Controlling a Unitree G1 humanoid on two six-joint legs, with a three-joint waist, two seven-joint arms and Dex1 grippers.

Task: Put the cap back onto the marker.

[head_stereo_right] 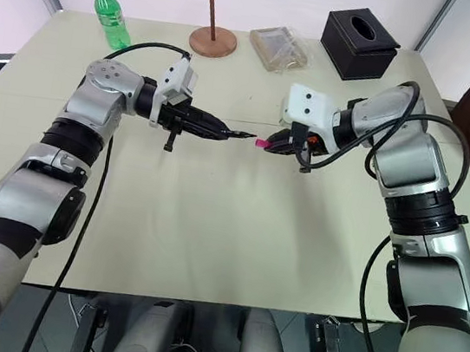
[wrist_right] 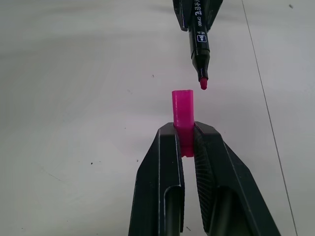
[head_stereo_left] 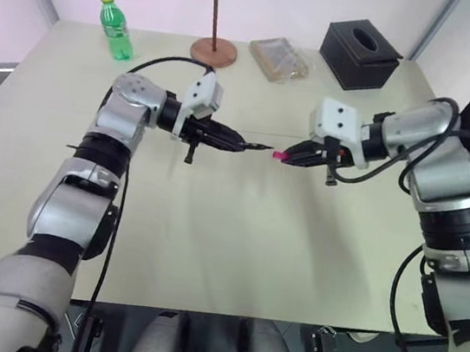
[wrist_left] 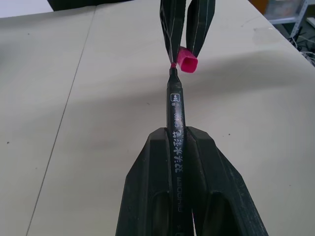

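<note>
The left gripper (wrist_left: pixel 179 147) is clamped on the marker (wrist_left: pixel 175 113), whose dark barrel runs out between the two fingers and ends in a small pink-red tip. The right gripper (wrist_right: pixel 186 142) pinches the cap (wrist_right: pixel 182 110) by its rear end, open mouth toward the marker. Both are held in the air above the table (head_stereo_left: pixel 235 237), the two grippers facing each other. The tip sits close to the cap's mouth but slightly to one side of it, not yet inside; a small gap shows in the right wrist view.

Farther out, at the table's far edge, stand three containers. One green bottle (head_stereo_left: pixel 115 28) with a yellow lid stands upright at the far left; its contents cannot be told. One clear packet (head_stereo_left: pixel 279 59) lies flat near the middle, its contents unclear. One black tissue box (head_stereo_left: pixel 360 53) sits at the far right, slot on top. Between bottle and packet rises one brown pole (head_stereo_left: pixel 215 16) on a round base.
</note>
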